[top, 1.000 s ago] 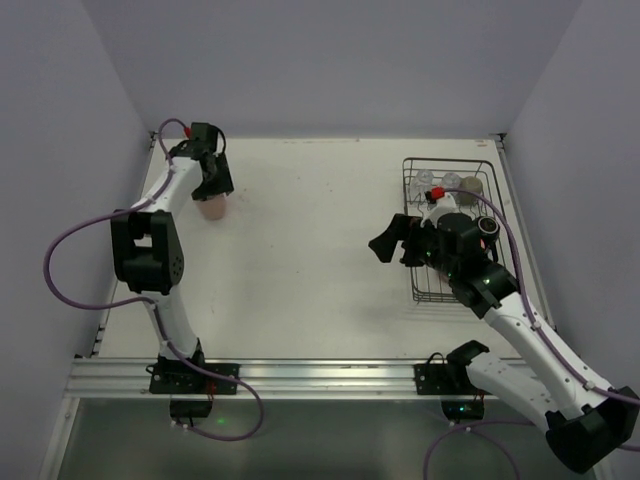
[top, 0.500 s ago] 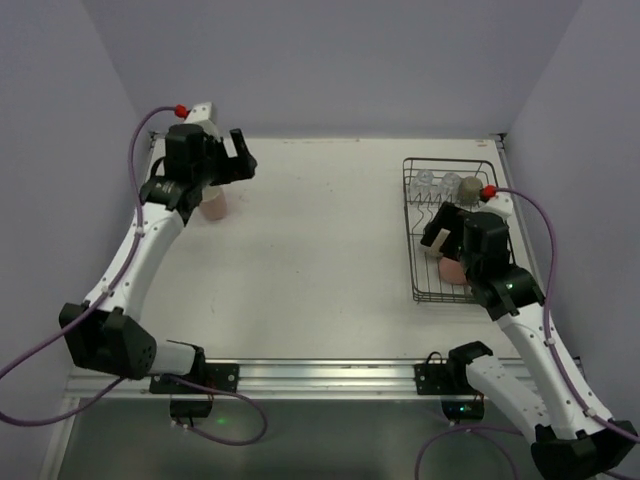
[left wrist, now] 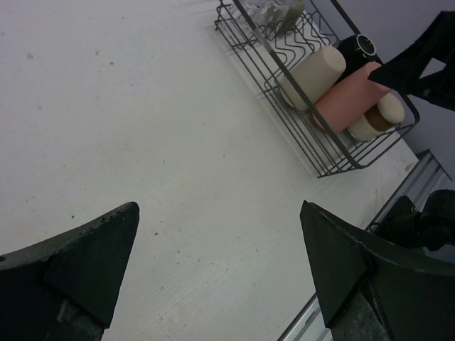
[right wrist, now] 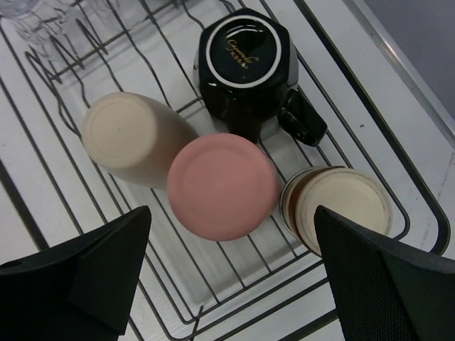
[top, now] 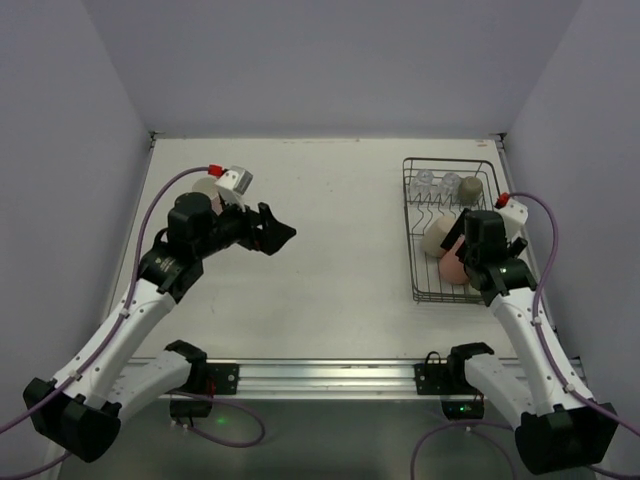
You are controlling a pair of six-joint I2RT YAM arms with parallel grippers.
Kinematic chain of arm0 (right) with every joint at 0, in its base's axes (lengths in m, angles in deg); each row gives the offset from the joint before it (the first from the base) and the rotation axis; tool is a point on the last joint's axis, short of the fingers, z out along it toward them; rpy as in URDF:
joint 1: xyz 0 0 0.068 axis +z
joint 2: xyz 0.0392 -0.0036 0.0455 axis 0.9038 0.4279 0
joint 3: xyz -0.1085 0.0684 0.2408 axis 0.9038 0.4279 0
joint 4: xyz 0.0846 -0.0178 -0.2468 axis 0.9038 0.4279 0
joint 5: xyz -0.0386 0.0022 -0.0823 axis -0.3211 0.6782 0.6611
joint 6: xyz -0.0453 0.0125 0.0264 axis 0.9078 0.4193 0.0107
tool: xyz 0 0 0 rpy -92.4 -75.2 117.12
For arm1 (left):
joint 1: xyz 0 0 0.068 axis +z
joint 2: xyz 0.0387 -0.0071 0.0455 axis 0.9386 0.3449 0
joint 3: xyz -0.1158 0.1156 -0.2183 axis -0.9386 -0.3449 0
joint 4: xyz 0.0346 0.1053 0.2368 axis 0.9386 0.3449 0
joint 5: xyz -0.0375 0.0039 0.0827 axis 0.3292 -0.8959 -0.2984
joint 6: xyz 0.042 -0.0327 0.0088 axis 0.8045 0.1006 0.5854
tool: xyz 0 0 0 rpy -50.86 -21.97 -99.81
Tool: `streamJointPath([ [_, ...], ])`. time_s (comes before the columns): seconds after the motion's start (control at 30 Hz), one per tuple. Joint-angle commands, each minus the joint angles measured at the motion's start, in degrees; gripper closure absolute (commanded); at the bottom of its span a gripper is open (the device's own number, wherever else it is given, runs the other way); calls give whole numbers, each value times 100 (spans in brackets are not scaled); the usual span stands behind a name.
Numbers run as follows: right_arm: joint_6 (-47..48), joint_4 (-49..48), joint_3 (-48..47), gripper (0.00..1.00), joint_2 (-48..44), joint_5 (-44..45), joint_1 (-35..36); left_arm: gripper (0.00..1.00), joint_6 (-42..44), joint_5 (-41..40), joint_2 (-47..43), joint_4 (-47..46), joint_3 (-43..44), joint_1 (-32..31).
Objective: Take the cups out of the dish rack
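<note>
Pale pink mug (top: 205, 187) released, left jaws wide and withdrawn, right jaws wide over dish rack (top: 432, 286)

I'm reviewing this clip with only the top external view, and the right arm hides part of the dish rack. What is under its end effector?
Observer: The right wrist view shows the salmon-pink tumbler directly below the open right end effector, between a beige cup and a brown-banded cup.
Operator: Any mug there?
Observer: Yes, a black mug, upside down, beside the tumbler.
Operator: Is the left end effector carrying anything?
Observer: No. The left wrist view shows the left end effector with its fingers wide apart, nothing between them, bare table below.
</note>
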Motion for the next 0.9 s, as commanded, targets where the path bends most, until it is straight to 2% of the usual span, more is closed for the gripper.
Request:
streamJointPath([
  [0.0,-237,53,27,1,150,-173,-198,0,303,23,-157,-224,-110,-404],
  [0.17,-264,-105,-87,1,677,-350,-233,0,418,-163,-262,-136,-189,-712],
  [0.4,-185,-307,-43,11,1099,-209,-400,0,357,-120,-342,-162,-242,-739],
  [0.53,-185,-395,-17,21,1065,-104,-409,2,322,-49,-280,-197,-259,-739],
  [0.57,-185,-386,-8,28,1030,-60,-409,2,313,-40,-289,-197,-259,-739],
  [0.7,-237,-211,18,43,522,-112,-409,3,225,161,-227,-294,-268,-739],
  [0.77,-185,-167,27,52,292,-174,-392,7,181,284,-157,-355,-259,-739],
  [0.87,-97,-53,-51,53,-112,-279,-400,10,-21,372,-148,-487,-259,-748],
])
